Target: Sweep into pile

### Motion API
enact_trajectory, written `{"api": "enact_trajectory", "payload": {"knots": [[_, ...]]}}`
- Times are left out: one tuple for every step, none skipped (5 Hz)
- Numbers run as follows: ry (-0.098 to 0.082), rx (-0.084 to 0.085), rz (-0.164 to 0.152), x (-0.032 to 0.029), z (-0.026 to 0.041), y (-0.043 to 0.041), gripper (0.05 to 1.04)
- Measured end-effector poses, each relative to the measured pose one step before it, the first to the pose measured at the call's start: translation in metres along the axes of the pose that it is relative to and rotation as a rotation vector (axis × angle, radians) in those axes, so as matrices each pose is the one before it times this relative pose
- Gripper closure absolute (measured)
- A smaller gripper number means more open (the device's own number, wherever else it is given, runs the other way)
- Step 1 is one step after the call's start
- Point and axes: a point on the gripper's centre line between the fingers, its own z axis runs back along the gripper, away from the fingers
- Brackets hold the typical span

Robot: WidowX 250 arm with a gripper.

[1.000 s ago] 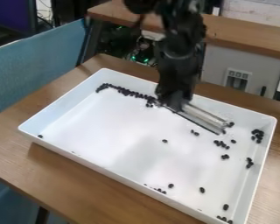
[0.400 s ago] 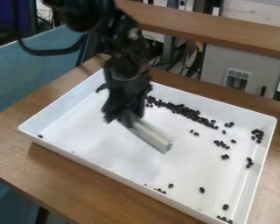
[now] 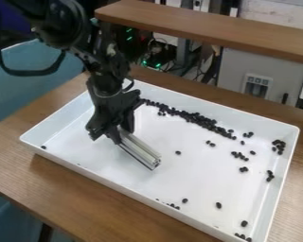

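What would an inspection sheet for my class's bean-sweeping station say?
Surface: wooden table under a white tray.
Job's things: dark beans in a long band near the far wall; others scattered toward the right and near sides, one at the left corner.
Clutter: jumbled gear with green lights, behind the table.
Gripper: gripper holds a metal bar low over the tray; contact unclear.
Cables: black cable loops beside the arm.
Surroundings: wooden shelf, grey cabinet.

Black beans [image 3: 208,124] lie banded and scattered in the white tray [image 3: 91,174].
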Motion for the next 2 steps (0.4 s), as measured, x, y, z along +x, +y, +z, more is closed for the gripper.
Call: {"api": "enact_trajectory", "payload": {"knots": [[0.0726,-0.0338,-0.0301,-0.00416,-0.00069,-0.00195,0.341],[0.0354,0.0147,0.0075,-0.00156,0.00489,-0.00565,0.095]]}}
